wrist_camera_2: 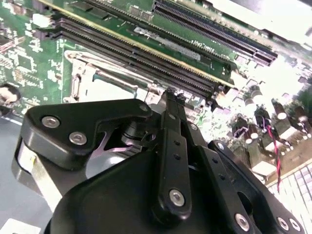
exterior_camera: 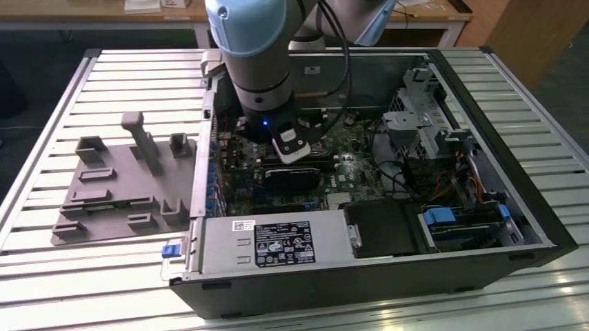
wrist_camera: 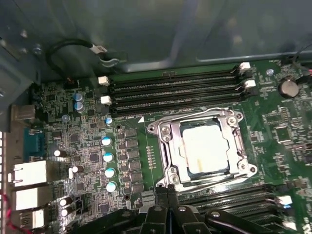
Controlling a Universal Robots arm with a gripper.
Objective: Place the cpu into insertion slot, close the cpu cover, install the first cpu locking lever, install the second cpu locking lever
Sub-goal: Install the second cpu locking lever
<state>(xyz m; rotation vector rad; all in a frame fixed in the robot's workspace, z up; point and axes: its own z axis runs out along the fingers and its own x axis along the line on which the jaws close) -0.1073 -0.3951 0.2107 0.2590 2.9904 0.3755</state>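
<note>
cpu (wrist_camera: 204,148) already seated in insertion slot (wrist_camera: 163,146) with cpu cover (wrist_camera: 234,146) down framing it; tool (wrist_camera: 167,191) fingers pressed together, empty, poised at socket edge, probably for lever work.

Surface: ribbed metal table (exterior_camera: 55,103), glare along its near edge.
Behind: wooden desks (exterior_camera: 110,17), dark floor (exterior_camera: 23,62).

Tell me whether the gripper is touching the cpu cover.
Cannot tell. In the first wrist view the gripper meets the edge of the cpu cover, but neither contact nor gap shows plainly.
</note>
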